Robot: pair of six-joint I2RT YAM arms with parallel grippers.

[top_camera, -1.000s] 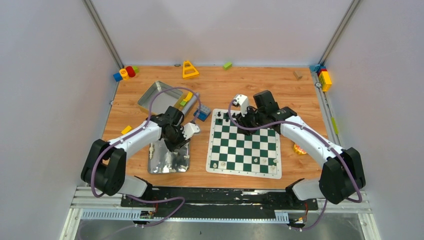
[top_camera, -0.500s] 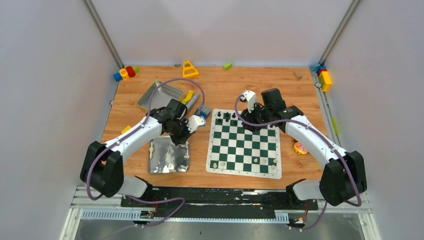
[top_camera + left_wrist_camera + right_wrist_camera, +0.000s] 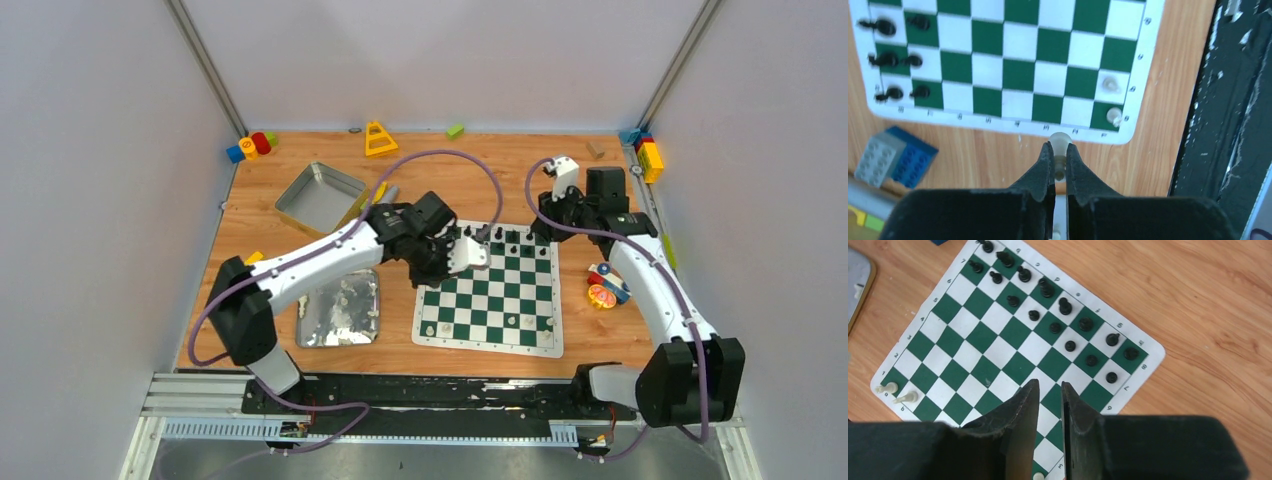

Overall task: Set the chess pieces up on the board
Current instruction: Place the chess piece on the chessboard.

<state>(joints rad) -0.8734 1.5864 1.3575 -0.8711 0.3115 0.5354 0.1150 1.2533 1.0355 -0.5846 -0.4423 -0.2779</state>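
Observation:
The green and white board [image 3: 490, 295] lies in the middle of the table. Several black chess pieces [image 3: 500, 238] stand on its two far rows, and they also show in the right wrist view [image 3: 1048, 290]. A few cream-white pieces [image 3: 438, 327] stand on the near row. My left gripper [image 3: 440, 268] is shut on a cream-white pawn [image 3: 1061, 146], held above the board's left border [image 3: 1013, 127]. My right gripper [image 3: 548, 218] hovers high off the board's far right corner. In its wrist view [image 3: 1049, 386] the jaws are slightly apart and empty.
A shiny flat tray [image 3: 325, 335] holding loose white pieces lies left of the board. A metal tin [image 3: 320, 195] sits behind it. A blue and grey block [image 3: 895, 155] lies by the board's far left corner. An orange toy [image 3: 603, 290] is right of the board. Coloured blocks [image 3: 379, 140] line the far edge.
My left arm has swung from the shiny tray rightward to the board's left edge, carrying the white pawn. My right arm has pulled back from the far rows toward the far right.

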